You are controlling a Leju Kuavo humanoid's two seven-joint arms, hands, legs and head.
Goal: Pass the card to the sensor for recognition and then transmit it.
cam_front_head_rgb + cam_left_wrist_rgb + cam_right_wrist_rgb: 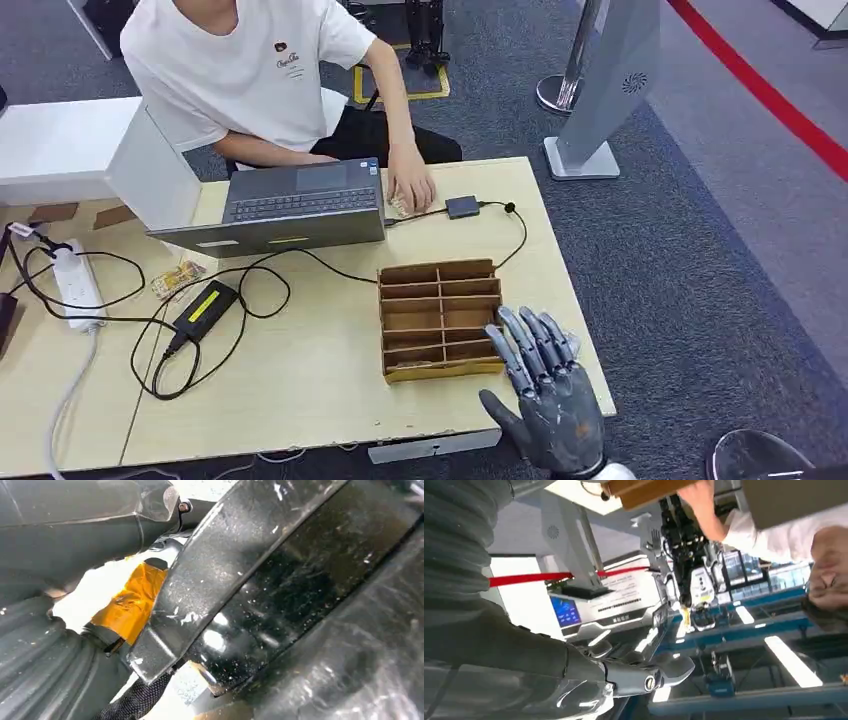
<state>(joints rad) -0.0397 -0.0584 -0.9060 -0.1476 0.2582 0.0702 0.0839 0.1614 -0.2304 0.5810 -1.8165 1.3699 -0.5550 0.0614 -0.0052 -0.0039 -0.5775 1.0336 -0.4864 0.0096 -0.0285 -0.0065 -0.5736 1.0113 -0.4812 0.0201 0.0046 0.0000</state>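
**Card not yet in the hand; divided box lies up-frame of the right hand**

Card: none can be made out for certain. If cards sit in the slots of the cardboard divider box (pixel 440 318), they are too small to tell. The box stands at the lower centre-right of the head view on the tabletop (pixel 320 380), its long axis running up and down the frame.

The right hand (pixel 545 395) hovers at the lower right, just beside the box's near right corner. Its fingers are spread wide and point up-frame, and it holds nothing. The box lies up and to the left of it.

The small dark sensor (pixel 462 207) lies further up-frame, beyond the box, beside a person's hand (pixel 410 188) and the laptop (pixel 300 205).

I cannot tell the left hand's state. The right hand looks the nearer one for the reach.
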